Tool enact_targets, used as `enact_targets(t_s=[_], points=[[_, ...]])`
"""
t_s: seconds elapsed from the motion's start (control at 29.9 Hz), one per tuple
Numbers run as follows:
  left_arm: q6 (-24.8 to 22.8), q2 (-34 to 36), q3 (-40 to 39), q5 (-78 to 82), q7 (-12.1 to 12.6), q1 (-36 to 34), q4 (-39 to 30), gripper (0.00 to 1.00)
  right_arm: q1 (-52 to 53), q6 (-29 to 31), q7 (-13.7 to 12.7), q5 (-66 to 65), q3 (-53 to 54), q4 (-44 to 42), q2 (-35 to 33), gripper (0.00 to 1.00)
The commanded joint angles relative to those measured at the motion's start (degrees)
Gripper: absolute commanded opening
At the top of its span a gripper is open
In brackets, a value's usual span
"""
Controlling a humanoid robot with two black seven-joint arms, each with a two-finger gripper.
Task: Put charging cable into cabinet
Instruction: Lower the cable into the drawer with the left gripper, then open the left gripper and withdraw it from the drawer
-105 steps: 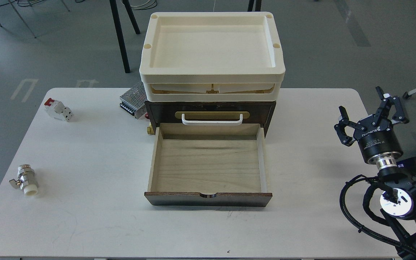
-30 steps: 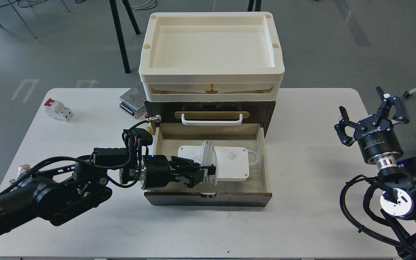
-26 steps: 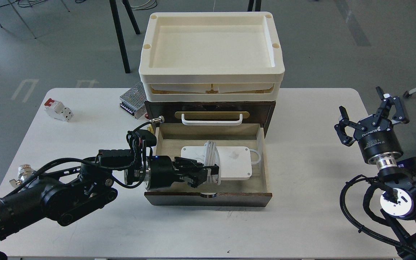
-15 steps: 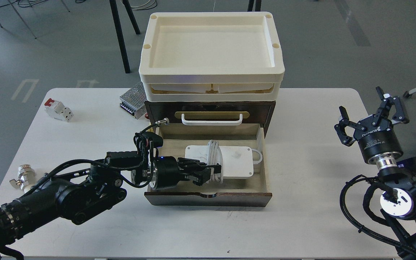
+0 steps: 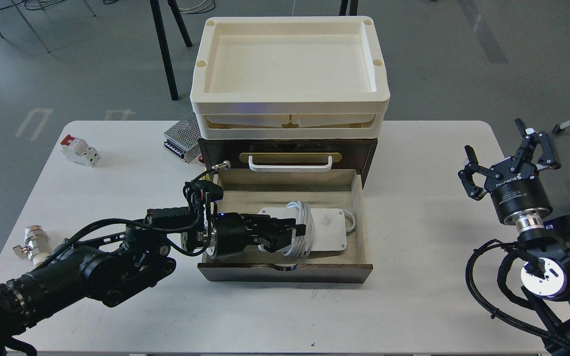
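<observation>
One charging cable [image 5: 325,228] at left end effector [image 5: 299,232], inside drawer [image 5: 285,269].

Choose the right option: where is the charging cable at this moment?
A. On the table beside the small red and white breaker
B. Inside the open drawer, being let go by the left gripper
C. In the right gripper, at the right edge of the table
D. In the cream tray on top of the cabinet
B: the charging cable lies within the walls of the open drawer, and the left gripper is opening at its coiled cord.

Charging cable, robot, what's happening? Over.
Left gripper opening at charging cable, inside open drawer. Right gripper open, empty. Nothing blocking.
</observation>
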Motion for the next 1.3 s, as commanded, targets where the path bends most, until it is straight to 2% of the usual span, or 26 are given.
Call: enact_targets(t_s=[0.0,0.07,0.2,0.5,0.64,0.74,0.97,1.27], points=[[0.0,0.57,-0.05,0.0,0.0,-0.24,-0.53,0.73,0.0,0.0,0.0,0.0,0.09,0.0,0.0,0.99],[0.0,1.01,-0.13,0.0,0.0,-0.42,-0.79,0.78,0.0,0.0,0.0,0.0,0.09,0.0,0.0,0.99],[0.0,2.15,-0.13,0.0,0.0,-0.5,-1.58,0.79,0.0,0.0,0.0,0.0,0.09,0.0,0.0,1.0],[-0.18,7.95,-0.66,0.08,0.0,-0.86,-8.61,0.79,0.09,0.0,0.0,0.0,0.09,0.0,0.0,0.99],[-0.09,12.51,-1.71,-0.18,0.0,-0.94,-13.17,0.79,0.09,0.0,0.0,0.0,0.09,0.09,0.0,1.0],[-0.18,16.9,-5.66,-1.05,0.0,-0.24,-17.04,0.81,0.09,0.0,0.0,0.0,0.09,0.09,0.0,1.0],[0.26,29.56,-8.66,-16.5,0.0,3.27,-19.33,0.86,0.09,0.0,0.0,0.0,0.09,0.0,0.0,0.99],[2.98,36.78,-8.66,-41.71,0.0,8.02,-18.19,0.88,0.09,0.0,0.0,0.0,0.09,0.0,0.0,0.99]])
